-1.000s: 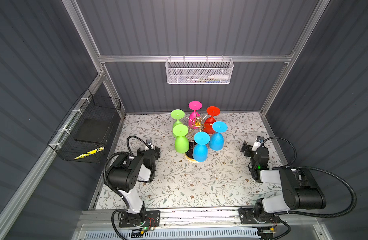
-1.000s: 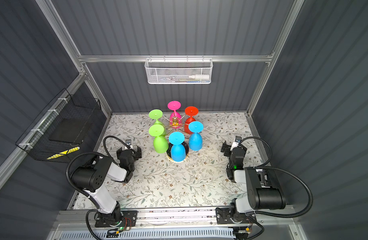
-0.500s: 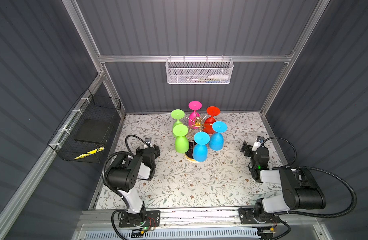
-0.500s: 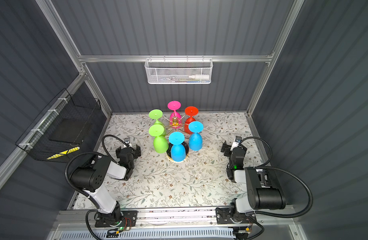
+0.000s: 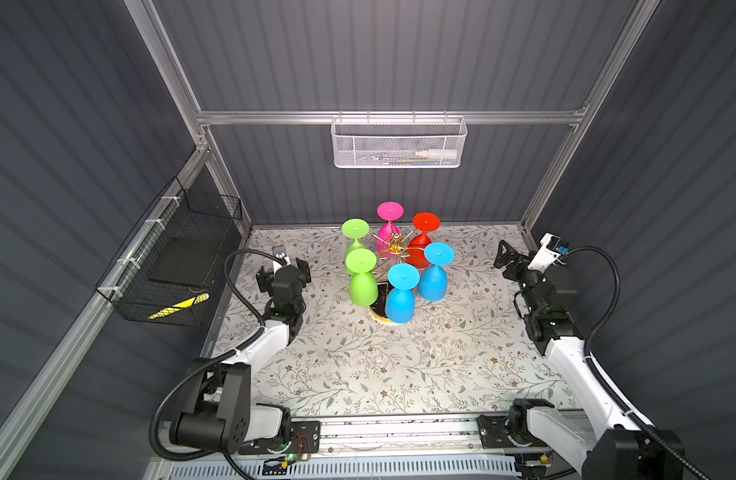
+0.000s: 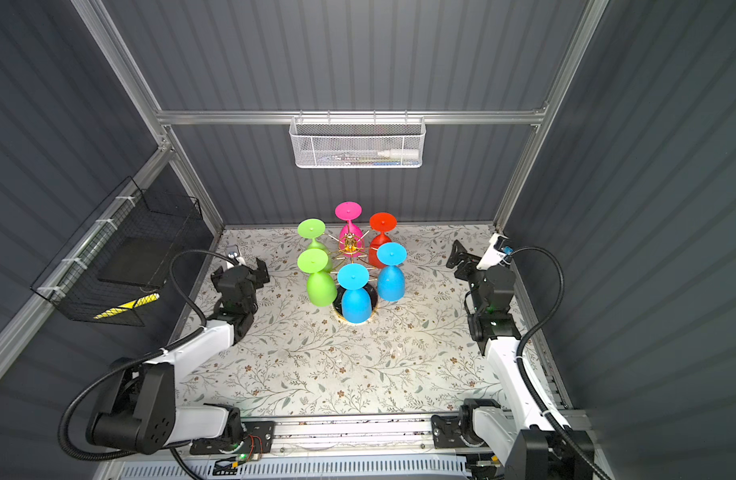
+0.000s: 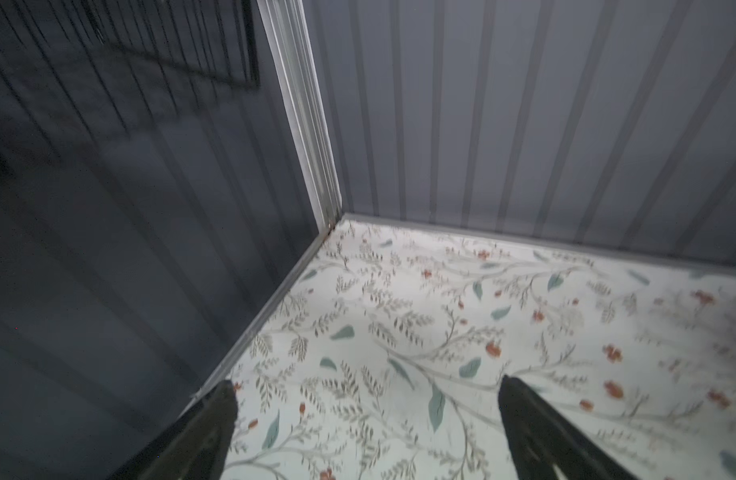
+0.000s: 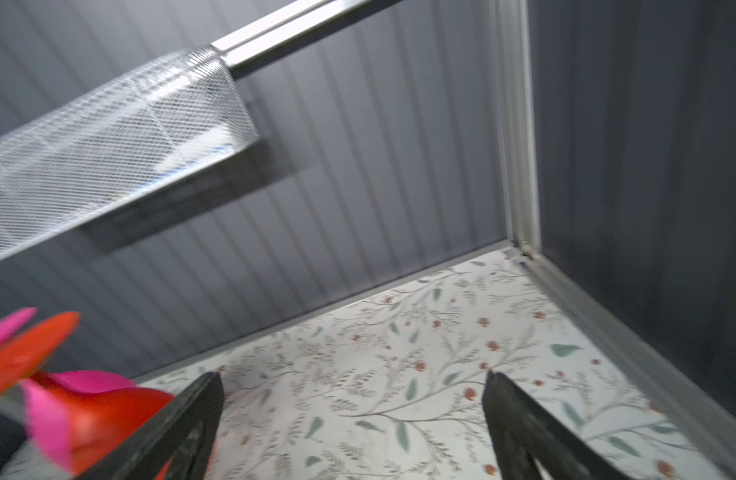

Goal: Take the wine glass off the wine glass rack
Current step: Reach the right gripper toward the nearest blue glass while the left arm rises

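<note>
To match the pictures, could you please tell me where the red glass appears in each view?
Top view: red glass hangs at the back right of the rack, behind a blue glass.
Top view: same place.
Left wrist: not in it.
Right wrist: blurred at the frame's edge, overlapping the pink glass.
Shared landmark: the mesh basket on the back wall.
</note>
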Controlling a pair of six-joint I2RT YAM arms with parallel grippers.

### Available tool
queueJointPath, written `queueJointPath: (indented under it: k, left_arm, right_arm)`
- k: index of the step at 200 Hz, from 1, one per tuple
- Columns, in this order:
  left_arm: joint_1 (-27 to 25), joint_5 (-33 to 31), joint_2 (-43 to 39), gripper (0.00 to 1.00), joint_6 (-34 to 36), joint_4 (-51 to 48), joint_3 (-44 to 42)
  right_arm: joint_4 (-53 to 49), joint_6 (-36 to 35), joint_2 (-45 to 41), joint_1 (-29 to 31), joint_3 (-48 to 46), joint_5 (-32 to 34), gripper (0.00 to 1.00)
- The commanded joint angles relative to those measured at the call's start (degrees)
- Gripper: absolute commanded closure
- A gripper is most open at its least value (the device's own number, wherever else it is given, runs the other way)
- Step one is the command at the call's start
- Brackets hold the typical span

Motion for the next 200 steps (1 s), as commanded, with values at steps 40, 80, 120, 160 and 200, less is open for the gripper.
queueJointPath:
  k: [40, 80, 120, 160, 200]
  left_arm:
    - [-0.18, 10.0, -10.89, 0.05, -3.78, -12.66, 3.4]
    - [-0.19, 15.15, -14.69, 0.06, -2.1, -9.73, 3.41]
    - [-0.23, 16.38, -14.46, 0.01, -1.67, -9.46, 2.95]
    - [-0.21, 17.18, -15.42, 0.01, -2.26, -10.48, 2.8]
    - [-0.24, 17.81, -16.03, 0.0, -3.04, -11.07, 2.66]
  right_arm:
    - [-6.21, 15.46, 0.38, -1.23, 4.76, -23.09, 0.14]
    - [-18.56, 20.4, 1.64, -1.03, 11.63, -31.33, 0.24]
    - [-27.37, 23.01, 1.78, 3.24, 15.95, -32.88, 0.3]
    - [-30.92, 24.87, 3.39, 9.2, 18.66, -30.76, 0.32]
    - [-28.03, 27.91, 6.08, 12.13, 19.76, -31.14, 0.35]
